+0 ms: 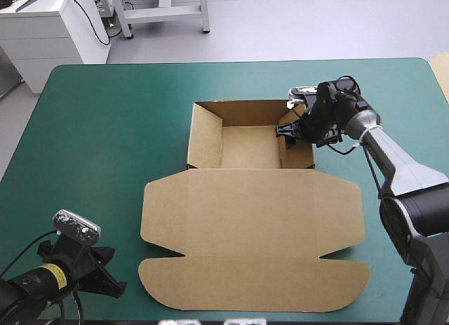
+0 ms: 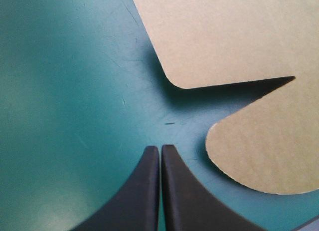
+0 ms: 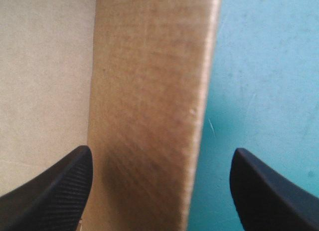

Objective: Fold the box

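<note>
Right end effector (image 3: 163, 152), spread, straddled the box's (image 1: 245, 199) right wall (image 3: 149, 91); a square pinch looked wisest. Left end effector (image 2: 160, 147) sat pressed together.

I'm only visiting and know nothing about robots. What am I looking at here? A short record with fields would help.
Surface: table with teal-green cover
Object: brown box, far part formed into an open tray with raised walls
Unfolded part: lid lying flat on the cover, toward the near edge
Right arm: right gripper open, one finger on each side of the tray's right wall
Left arm: left gripper shut, over bare cover beside the lid's near left corner, apart from the board
</note>
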Motion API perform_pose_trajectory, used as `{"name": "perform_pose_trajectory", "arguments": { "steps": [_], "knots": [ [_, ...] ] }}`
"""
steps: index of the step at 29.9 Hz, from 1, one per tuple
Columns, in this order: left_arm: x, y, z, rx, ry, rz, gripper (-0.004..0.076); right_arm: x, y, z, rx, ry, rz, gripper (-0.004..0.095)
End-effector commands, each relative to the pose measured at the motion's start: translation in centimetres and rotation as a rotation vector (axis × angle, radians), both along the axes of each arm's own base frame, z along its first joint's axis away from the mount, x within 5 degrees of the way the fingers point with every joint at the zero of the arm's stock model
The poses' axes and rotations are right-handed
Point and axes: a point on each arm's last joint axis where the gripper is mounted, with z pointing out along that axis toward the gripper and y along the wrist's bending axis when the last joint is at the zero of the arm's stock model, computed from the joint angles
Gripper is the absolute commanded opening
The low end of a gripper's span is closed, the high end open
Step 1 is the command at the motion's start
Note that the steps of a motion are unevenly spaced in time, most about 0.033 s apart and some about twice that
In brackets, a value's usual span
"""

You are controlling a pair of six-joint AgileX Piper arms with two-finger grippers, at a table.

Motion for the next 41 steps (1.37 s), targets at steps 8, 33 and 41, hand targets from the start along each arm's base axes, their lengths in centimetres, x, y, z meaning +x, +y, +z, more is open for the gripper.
{"name": "perform_pose_trajectory", "arguments": {
  "steps": [8,33,41],
  "knots": [
    [-0.6,-0.1,0.8,-0.109,-0.106,-0.008,-0.0008,-0.9,-0.2,2.5,-0.015,-0.044,0.071,-0.0003],
    [-0.5,0.1,0.8,-0.093,-0.115,-0.008,-0.0008,-3.0,-19.2,18.2,-0.575,-0.406,-0.351,-0.0021],
    [-0.5,0.1,0.8,-0.087,-0.116,-0.014,-0.0008,-3.0,-30.3,13.7,-0.560,-0.260,-0.599,-0.0021]
  ]
}}
